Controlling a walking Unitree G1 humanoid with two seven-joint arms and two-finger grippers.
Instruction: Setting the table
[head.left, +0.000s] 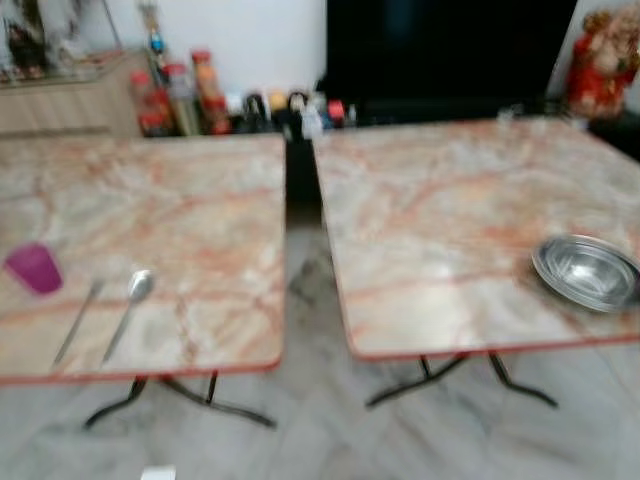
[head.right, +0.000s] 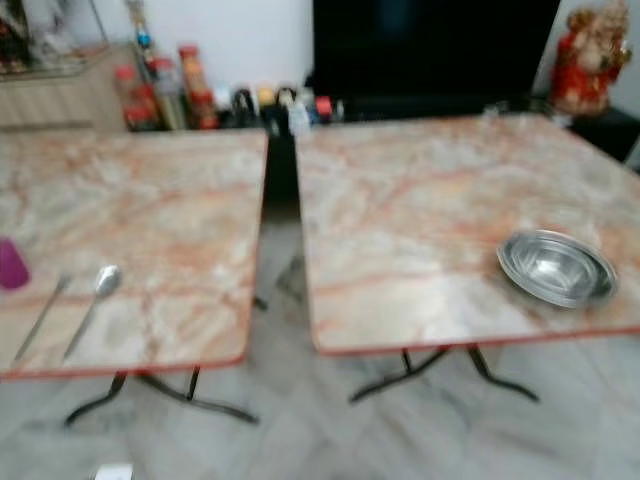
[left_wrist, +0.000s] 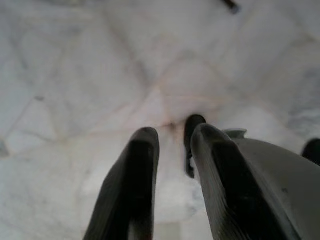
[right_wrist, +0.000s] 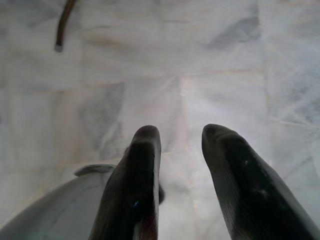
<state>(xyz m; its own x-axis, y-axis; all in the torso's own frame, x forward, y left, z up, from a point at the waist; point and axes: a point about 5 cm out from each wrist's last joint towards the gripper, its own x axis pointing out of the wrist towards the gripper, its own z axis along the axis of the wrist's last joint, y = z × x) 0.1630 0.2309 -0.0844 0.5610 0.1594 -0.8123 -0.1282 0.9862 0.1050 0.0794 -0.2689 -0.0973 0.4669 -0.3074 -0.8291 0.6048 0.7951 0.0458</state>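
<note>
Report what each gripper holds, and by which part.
Nothing is held. The left gripper and right gripper hang open over the floor.

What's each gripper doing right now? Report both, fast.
Left gripper: open, holding nothing, hanging over the floor.
Right gripper: open, holding nothing, hanging over the floor.

My left gripper (left_wrist: 172, 137) hangs pointing down, its two black fingers (left_wrist: 132, 190) parted by a narrow gap with nothing between them. My right gripper (right_wrist: 180, 135) hangs the same way, fingers (right_wrist: 137, 185) slightly wider apart and empty.
</note>
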